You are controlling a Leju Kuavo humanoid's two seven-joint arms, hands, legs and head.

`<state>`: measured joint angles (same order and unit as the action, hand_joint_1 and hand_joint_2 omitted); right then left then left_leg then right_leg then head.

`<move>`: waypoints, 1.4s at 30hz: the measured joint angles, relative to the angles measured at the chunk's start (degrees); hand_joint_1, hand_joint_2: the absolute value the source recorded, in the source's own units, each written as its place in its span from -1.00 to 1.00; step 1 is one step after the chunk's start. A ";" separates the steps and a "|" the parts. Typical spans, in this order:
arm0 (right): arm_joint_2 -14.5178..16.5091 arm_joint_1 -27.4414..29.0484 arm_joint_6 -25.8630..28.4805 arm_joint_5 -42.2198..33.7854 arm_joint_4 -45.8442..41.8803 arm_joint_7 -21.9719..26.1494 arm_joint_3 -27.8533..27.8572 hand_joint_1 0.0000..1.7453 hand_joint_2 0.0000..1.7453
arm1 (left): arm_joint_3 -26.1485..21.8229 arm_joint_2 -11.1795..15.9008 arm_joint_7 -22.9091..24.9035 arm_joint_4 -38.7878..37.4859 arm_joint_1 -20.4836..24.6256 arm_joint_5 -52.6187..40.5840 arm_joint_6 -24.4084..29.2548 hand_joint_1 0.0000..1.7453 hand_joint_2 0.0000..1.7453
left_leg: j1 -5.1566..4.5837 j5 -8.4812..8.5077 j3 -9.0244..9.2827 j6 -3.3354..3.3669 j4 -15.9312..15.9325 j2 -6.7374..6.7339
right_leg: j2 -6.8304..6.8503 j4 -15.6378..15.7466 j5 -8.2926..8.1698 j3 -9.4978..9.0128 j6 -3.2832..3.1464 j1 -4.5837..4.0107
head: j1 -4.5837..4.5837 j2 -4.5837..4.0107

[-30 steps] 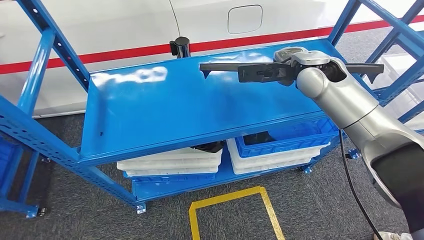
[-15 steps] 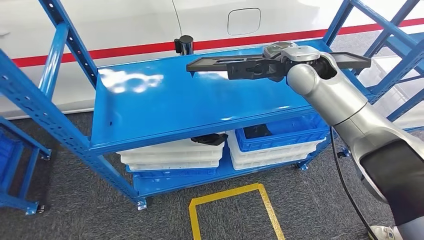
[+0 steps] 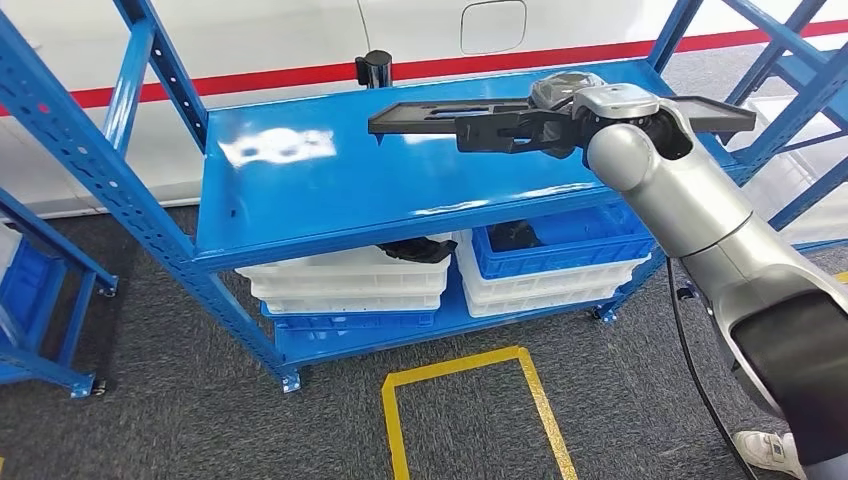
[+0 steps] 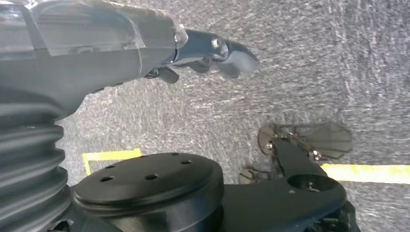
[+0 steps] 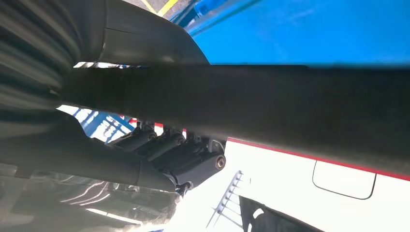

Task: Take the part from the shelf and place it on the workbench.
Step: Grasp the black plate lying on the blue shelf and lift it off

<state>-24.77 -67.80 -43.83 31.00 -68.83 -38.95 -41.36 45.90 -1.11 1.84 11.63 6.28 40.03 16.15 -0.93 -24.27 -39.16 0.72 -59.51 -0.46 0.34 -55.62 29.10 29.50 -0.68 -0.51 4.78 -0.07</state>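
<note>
Holding the long black part (image 3: pixel 440 115) level, my right robot hand (image 3: pixel 545 125) clamps its middle so both ends balance above the blue shelf (image 3: pixel 330 190).

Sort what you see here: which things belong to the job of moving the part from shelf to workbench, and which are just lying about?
Job:
long black part
right hand gripping it
blue shelf

Lying about:
white trays
blue crate
yellow floor marking
black post

Black part (image 3: pixel 430 115) over glossy blue shelf (image 3: pixel 330 190); white and blue bins (image 3: pixel 350 285); seemingly speckled grey carpet (image 3: pixel 200 420).
</note>
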 joint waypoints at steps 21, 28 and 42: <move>-0.31 0.94 1.13 -1.10 -0.27 0.00 1.34 1.00 1.00 | 0.00 0.01 0.02 -0.01 0.23 0.41 0.54 -1.00 1.00 | 1.24 -1.93 1.71 1.25 -0.86 0.68 | 0.00 -19.82 6.71 10.69 3.25 1.35 | 0.08 0.00; -0.24 0.25 1.90 -1.47 -0.49 0.00 1.72 1.00 1.00 | 0.02 -0.17 -0.09 0.03 0.28 0.07 0.81 -1.00 1.00 | 0.54 2.31 -2.00 0.34 -0.45 0.20 | -0.10 -1.39 4.36 -2.86 0.14 -0.36 | 0.21 0.00; -0.42 0.70 2.64 -2.93 -0.45 0.00 1.66 1.00 1.00 | 0.07 -0.09 0.39 -0.01 0.10 0.00 0.81 -1.00 1.00 | 1.40 -4.01 4.75 -1.64 -0.88 0.29 | 0.39 -2.09 -0.46 2.68 0.63 0.37 | -2.13 0.00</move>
<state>-25.19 -67.10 -41.19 28.07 -69.28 -38.95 -39.70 45.97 -1.20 2.23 11.63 6.38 40.03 16.96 0.47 -28.28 -34.41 -0.92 -60.39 -0.17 0.73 -57.71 28.64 32.18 -0.04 -0.14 2.65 -0.07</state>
